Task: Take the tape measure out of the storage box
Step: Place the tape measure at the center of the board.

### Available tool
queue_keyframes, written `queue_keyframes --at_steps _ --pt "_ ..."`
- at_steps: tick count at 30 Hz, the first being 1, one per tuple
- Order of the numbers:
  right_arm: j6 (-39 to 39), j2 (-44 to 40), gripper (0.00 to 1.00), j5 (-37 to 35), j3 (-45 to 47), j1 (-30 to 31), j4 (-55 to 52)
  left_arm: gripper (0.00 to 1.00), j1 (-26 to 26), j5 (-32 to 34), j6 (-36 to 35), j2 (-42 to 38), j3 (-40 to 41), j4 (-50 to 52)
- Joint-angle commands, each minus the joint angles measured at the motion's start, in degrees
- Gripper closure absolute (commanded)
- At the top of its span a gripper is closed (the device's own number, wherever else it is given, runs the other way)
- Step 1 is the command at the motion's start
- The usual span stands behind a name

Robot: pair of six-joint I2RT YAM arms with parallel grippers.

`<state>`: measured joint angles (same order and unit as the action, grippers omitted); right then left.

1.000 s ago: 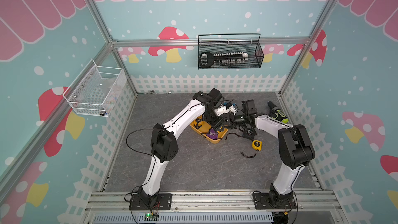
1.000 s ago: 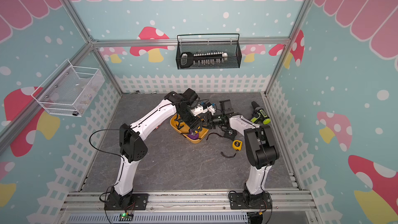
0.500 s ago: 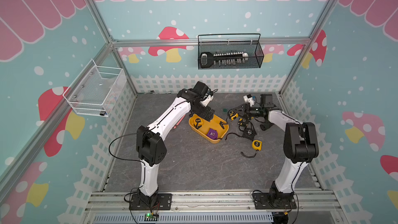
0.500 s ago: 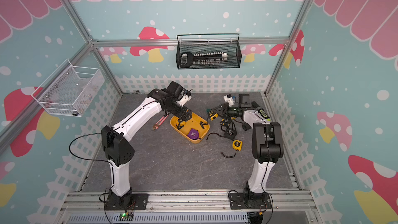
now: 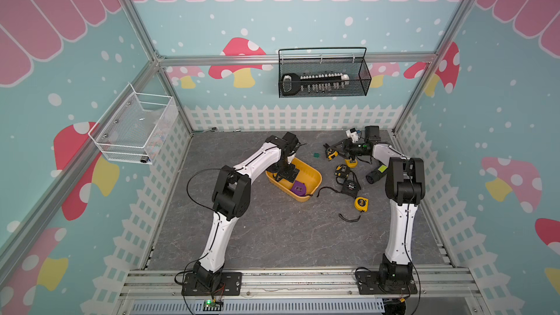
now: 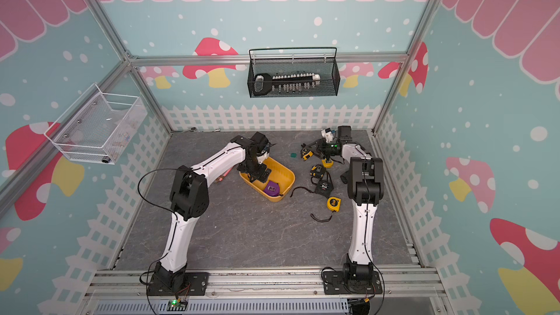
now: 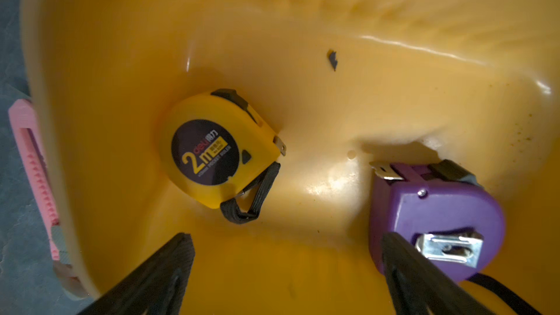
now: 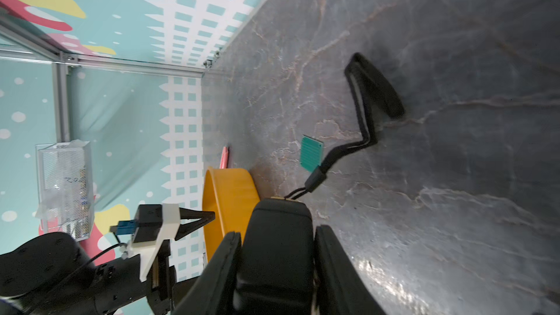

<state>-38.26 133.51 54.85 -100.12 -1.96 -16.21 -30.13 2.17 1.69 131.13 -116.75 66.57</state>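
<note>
**Desk:** What has changed in the past second?

**Operator:** My right tool (image 8: 278, 231), clamped on a black tape measure (image 8: 281, 213), has pulled back from the storage box (image 5: 313, 174) to the bench's (image 5: 272, 237) right rear. My left tool (image 7: 286, 237), jaws now spread wide and empty, reaches into the box, where a yellow tape measure (image 7: 212, 150) and a purple tape measure (image 7: 436, 216) still lie.

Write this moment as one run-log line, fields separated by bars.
left gripper: open, over storage box | in box: yellow tape measure, purple tape measure | right gripper: shut on third tape measure
</note>
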Motion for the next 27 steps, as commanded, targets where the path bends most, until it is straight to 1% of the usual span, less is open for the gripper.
queue_keyframes --at_steps 1,5,8,9,10,11,13,14,17,21,24,27 --pt "3.44 0.28 0.71 -2.24 -0.05 1.07 -3.89 0.01 0.24 2.75 2.79 1.78 -4.1 2.66" --pt "3.81 0.6 0.65 -2.69 1.32 1.25 -3.77 0.01 0.69 4.5 4.95 3.29 -5.83 2.84" --pt "6.13 -0.31 0.48 -4.8 1.0 1.21 -7.45 0.01 0.78 5.91 5.44 5.05 -8.32 3.32" --pt "7.29 -0.89 0.4 -5.74 0.51 1.17 -9.08 0.01 0.77 6.15 5.41 5.74 -9.37 3.78" --pt "8.56 -1.82 0.3 -6.69 0.19 1.17 -10.4 0.01 0.77 6.63 5.47 6.69 -10.55 4.43" --pt "10.1 -2.97 0.24 -8.27 -0.14 1.08 -12.59 0.01 0.77 6.87 5.51 7.62 -11.85 5.11" --pt "12.82 -5.86 0.15 -11.31 -0.35 0.77 -15.32 0.01 0.77 7.84 5.76 9.55 -14.1 6.55" --pt "13.93 -7.53 0.08 -12.93 -0.28 0.56 -16.7 0.01 0.77 8.17 5.9 10.24 -15.03 7.05" --pt "16.2 -12.85 0.04 -15.38 0.73 0.11 -18.81 0.01 0.77 9.22 6.22 11.54 -15.96 7.32" --pt "16.98 -19.28 0.01 -14.17 4.76 0.2 -18.51 0.01 0.77 9.67 6.22 13.41 -17.06 8.03" --pt "17.34 -23.98 0.01 -14.24 9.72 0.37 -17.53 0.01 0.61 8.38 5.21 14.76 -18.01 8.16" --pt "17.35 -28.82 0.01 -14.12 14.22 0.5 -16.5 0.01 -0.37 5.46 1.95 15.48 -18.72 8.09"
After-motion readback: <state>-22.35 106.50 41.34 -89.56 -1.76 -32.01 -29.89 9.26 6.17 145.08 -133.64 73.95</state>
